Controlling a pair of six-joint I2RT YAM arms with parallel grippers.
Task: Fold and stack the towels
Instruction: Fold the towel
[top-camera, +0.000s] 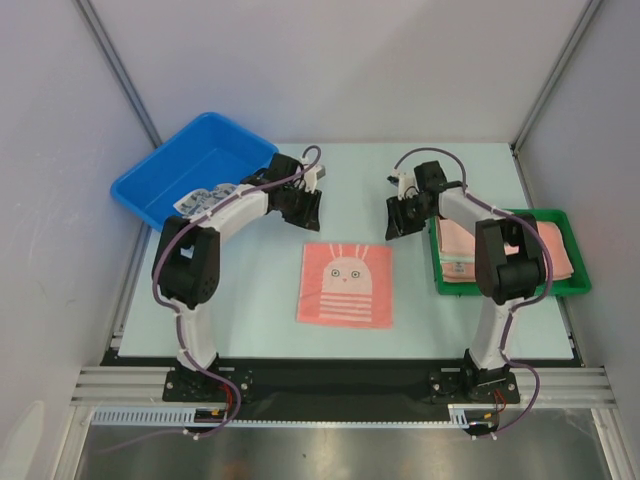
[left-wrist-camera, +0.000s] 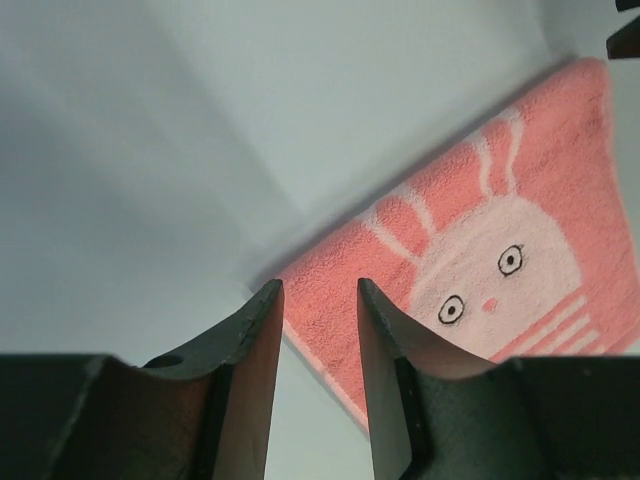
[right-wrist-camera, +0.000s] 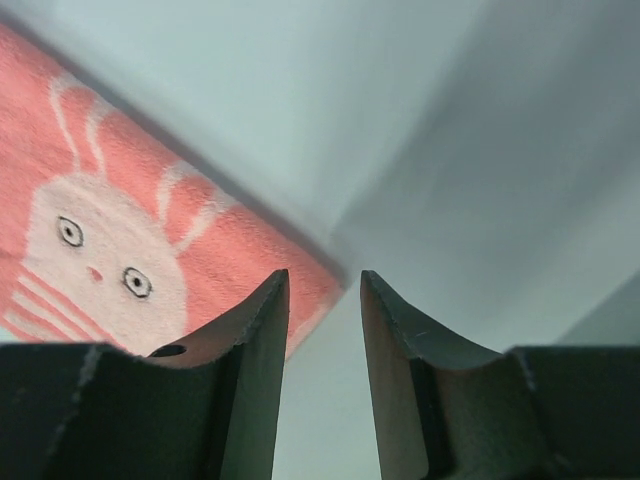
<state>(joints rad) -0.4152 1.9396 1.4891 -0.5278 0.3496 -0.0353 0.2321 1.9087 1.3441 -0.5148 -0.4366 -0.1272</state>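
Observation:
A salmon-pink towel with a white bunny face and stripes (top-camera: 346, 284) lies flat and unfolded in the middle of the table. My left gripper (top-camera: 303, 215) hovers open and empty just above its far left corner (left-wrist-camera: 318, 290). My right gripper (top-camera: 397, 221) hovers open and empty just above its far right corner (right-wrist-camera: 318, 283). Folded pink towels (top-camera: 505, 250) are stacked in the green tray (top-camera: 560, 288) at the right. A blue-and-white patterned towel (top-camera: 203, 199) lies in the blue bin (top-camera: 170, 165) at the back left.
The blue bin stands at the back left of the table and the green tray at the right edge. White enclosure walls rise around the table on three sides. Both arm bases stand at the near edge.

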